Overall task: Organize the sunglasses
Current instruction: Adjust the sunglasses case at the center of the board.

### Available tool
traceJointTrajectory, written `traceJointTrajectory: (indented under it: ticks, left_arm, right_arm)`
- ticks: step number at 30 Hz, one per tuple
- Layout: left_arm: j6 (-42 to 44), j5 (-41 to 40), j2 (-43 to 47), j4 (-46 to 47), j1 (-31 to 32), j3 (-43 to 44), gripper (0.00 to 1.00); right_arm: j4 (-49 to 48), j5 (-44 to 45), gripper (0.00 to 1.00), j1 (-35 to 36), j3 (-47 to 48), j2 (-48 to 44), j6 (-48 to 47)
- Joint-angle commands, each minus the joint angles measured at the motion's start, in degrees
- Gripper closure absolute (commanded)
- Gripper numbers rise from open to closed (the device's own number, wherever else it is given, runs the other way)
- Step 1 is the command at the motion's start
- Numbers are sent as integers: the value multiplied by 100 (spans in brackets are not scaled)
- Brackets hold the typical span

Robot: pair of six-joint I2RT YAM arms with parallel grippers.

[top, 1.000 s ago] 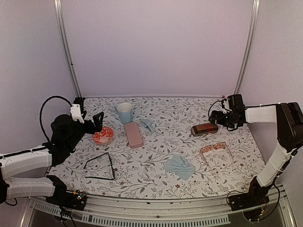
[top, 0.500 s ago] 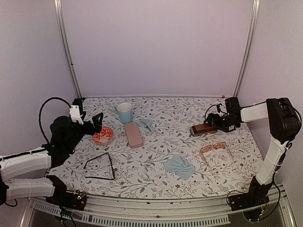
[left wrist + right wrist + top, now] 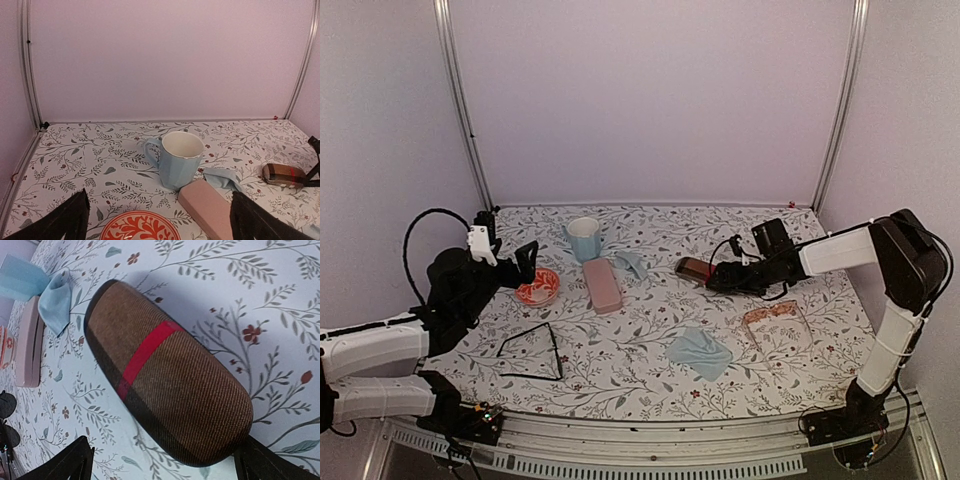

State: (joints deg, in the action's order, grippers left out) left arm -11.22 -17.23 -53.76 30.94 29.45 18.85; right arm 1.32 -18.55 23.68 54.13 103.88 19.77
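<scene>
t = now. Right gripper (image 3: 718,276) spread, straddling end of brown red-banded oblong case (image 3: 694,267); both shifted left toward table (image 3: 620,385) centre since 0.5 s ago. Left gripper (image 3: 525,262) spread, unmoved. Black wire-frame sunglasses (image 3: 532,352) near-left, pale pinkish-tan translucent sunglasses (image 3: 777,326) near-right, both unmoved.

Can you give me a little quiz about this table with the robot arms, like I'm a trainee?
1. True or false: the blue mug stands upright.
2. How many pairs of glasses can you count?
3. Which case is at the right gripper? A: the pink one. B: the brown one with a red band.
Key: 1 true. 2 two: the black wire pair and the pinkish-tan pair. 3 B, the brown case.
</scene>
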Motion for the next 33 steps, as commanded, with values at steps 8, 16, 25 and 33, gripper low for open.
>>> traceJointTrajectory:
  ticks: [8,16,25,33]
  left_arm:
    - [-32,-75,-10,212,104,-125,1]
    - [36,-23,-82,291,109,-109,1]
    - [60,-148,118,128,122,-174,1]
    - [120,34,100,170,124,-152,1]
  right_arm:
    - [486,937,1,145,321,-619,-1453]
    - [774,286,1,183,1001,56,-2673]
    - [1376,321,1,382,1723,700,-3439]
    - [1624,729,0,605,2053,1244,-3771]
